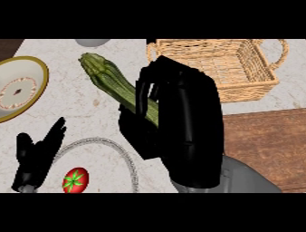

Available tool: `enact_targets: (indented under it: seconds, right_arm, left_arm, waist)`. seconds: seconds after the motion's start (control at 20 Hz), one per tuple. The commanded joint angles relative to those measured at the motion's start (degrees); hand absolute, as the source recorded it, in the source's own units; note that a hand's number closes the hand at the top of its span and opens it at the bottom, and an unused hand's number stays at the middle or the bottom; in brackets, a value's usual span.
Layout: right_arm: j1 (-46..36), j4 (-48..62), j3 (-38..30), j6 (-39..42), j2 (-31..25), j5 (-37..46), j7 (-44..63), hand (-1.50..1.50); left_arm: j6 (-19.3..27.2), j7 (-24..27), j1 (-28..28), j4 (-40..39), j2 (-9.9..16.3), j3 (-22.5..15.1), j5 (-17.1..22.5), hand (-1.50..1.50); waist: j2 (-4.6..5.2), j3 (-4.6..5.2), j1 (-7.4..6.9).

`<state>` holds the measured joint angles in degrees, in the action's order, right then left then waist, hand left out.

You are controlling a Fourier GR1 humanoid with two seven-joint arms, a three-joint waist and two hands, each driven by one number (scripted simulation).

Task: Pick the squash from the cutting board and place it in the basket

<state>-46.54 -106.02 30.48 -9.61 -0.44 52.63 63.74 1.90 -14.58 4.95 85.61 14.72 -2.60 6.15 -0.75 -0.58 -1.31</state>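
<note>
The right hand (172, 118) fills the middle of the view, black fingers curled round the long, dark green striped squash (105, 74) — it has hold of the lower end, while the stem end sticks out up and to the left, tilted over the pale marbled table (69, 118). The squash is off the brown wooden cutting board (276, 145), which lies at the lower right, partly behind the grey forearm. Just past the hand, at the upper right, sits the woven wicker basket (236, 63) with its looped handle — the squash is beside it, not inside. Over at the lower left the left hand (39, 154) rests with its fingers straight and pointing up. Near it lies a red tomato with a green star-shaped top (75, 180), inside a thin grey ring (119, 147). A white plate with a gold rim (12, 90) sits at the left edge.
</note>
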Motion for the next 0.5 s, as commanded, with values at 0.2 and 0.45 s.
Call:
enact_targets:
  seconds: [0.2, 0.45]
  right_arm:
    - [-16.4, 8.2, -15.6, 5.4, 0.4, -2.6, 9.4, 1.50]
    - [-19.4, 13.9, -23.1, 8.4, -2.2, -6.1, 3.8, 1.50]
  left_arm:
    - [-0.5, -1.8, 3.1, -3.4, -0.3, 0.0, 0.1, 0.00]
    - [-0.3, 1.7, 4.2, -5.0, -1.6, -0.3, -1.0, 0.00]
  waist:
    - [0.62, 0.71, 0.57]
    - [0.84, 0.68, 0.91]
